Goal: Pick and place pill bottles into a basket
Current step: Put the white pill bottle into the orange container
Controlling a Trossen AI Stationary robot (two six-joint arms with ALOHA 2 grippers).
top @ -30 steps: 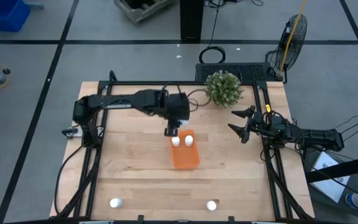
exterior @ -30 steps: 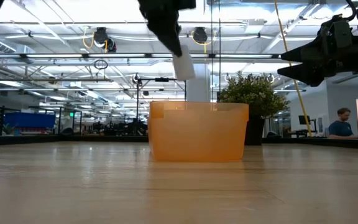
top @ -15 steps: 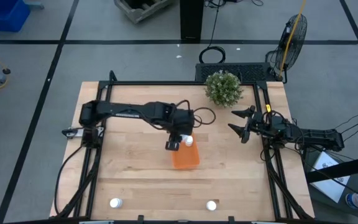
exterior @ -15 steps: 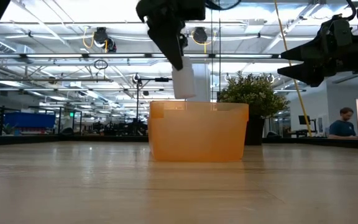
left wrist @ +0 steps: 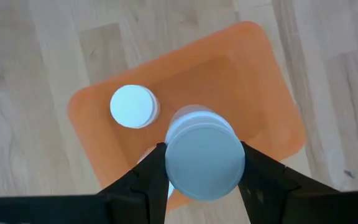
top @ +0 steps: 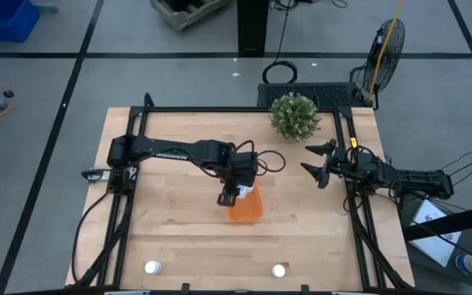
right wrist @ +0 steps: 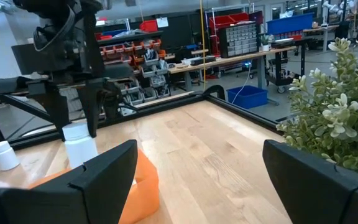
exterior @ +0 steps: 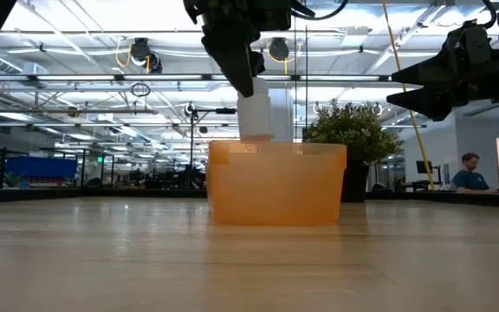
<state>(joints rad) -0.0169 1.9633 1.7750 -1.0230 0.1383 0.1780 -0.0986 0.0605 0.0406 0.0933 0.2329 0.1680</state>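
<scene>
My left gripper (top: 231,195) is shut on a small white pill bottle (exterior: 254,117) above the bright-orange tray (exterior: 275,184), the bottle's bottom about level with the tray's rim. The left wrist view shows one bottle (left wrist: 133,106) standing in the tray (left wrist: 266,81) and a second one (left wrist: 149,157) mostly hidden behind my finger. Two more bottles (top: 152,267) (top: 279,270) stand on the table near its front edge. My right gripper (top: 311,164) hovers open and empty by the table's right edge. My left gripper pinches the bottle's upper end (left wrist: 204,160) between its two fingers (left wrist: 151,177), one on each side. The fingers come from above, pointing down. The bottle hangs upright below them (exterior: 255,121), clear of the tray's floor.
A green bushy plant (top: 294,115) stands at the far edge, right of the tray. A black frame (top: 220,109) runs round the table. Bare wood lies left and near of the tray.
My left gripper has carried the bottle toward the table's near edge, from beside the tray's far end to over the tray, and down. The bottle, tilted a second ago, now hangs upright. The gripper stays shut on it.
</scene>
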